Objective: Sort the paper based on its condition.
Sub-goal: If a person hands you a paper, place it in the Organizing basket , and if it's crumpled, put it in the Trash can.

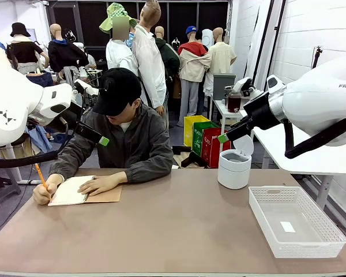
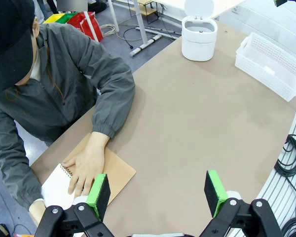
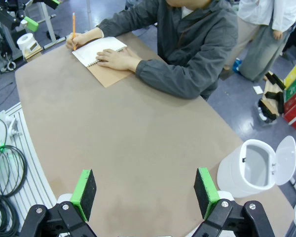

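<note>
The paper as loose sheets is out of view. A spiral notebook (image 1: 72,191) (image 3: 94,51) lies open on its brown cover (image 2: 116,173) at the table's far left. A person leans over it, one hand (image 1: 101,184) flat on the page, the other writing with an orange pencil (image 1: 41,176) (image 3: 73,27). My left gripper (image 1: 98,137) (image 2: 158,190) hovers open, high above the table near the person's shoulder, nothing between its green pads. Raised above the back right, my right gripper (image 1: 228,134) (image 3: 144,192) is also open and holds nothing.
A white mesh basket (image 1: 260,222) (image 2: 271,64) sits at the front right with a small white sticker (image 1: 287,227) inside. A white bin (image 1: 234,168) (image 2: 200,37) (image 3: 249,170) with its lid up stands at the back right. The brown tabletop (image 1: 173,231) is bare between them.
</note>
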You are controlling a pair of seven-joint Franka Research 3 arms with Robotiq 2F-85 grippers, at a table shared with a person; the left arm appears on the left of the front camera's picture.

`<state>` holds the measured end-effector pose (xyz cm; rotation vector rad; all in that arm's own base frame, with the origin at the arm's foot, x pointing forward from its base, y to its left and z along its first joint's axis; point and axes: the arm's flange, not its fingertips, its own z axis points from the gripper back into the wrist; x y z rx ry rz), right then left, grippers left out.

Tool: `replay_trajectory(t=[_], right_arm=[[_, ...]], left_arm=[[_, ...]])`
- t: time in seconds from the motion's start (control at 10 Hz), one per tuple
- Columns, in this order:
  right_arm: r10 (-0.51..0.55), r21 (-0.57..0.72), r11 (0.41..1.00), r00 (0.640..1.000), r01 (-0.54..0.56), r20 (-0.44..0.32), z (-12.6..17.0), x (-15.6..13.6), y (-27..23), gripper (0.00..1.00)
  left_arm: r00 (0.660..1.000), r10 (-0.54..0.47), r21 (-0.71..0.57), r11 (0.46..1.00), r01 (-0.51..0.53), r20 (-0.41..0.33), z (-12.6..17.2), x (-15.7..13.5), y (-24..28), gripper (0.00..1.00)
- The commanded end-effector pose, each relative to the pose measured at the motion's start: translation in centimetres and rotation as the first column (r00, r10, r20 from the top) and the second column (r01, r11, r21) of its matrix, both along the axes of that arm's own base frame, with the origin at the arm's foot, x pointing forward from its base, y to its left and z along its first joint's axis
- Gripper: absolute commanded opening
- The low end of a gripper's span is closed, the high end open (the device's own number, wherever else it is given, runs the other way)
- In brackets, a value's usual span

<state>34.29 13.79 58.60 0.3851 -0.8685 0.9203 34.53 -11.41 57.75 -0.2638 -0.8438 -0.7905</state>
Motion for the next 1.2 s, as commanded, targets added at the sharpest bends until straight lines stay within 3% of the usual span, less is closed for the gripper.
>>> replay_trajectory(t=[0.0, 1.1], right_arm=[[0.006, 0.003, 1.000, 1.000, -0.006, -0.007, -0.03, -0.03, -0.08, 1.00], [0.006, 0.003, 1.000, 1.000, -0.006, -0.007, -0.03, -0.03, -0.08, 1.00]], left_arm=[[1.000, -0.002, -0.001, 1.000, 0.002, -0.008, 0.10, 0.00, 0.10, 1.00], [1.000, -0.002, -0.001, 1.000, 0.002, -0.008, 0.10, 0.00, 0.10, 1.00]])
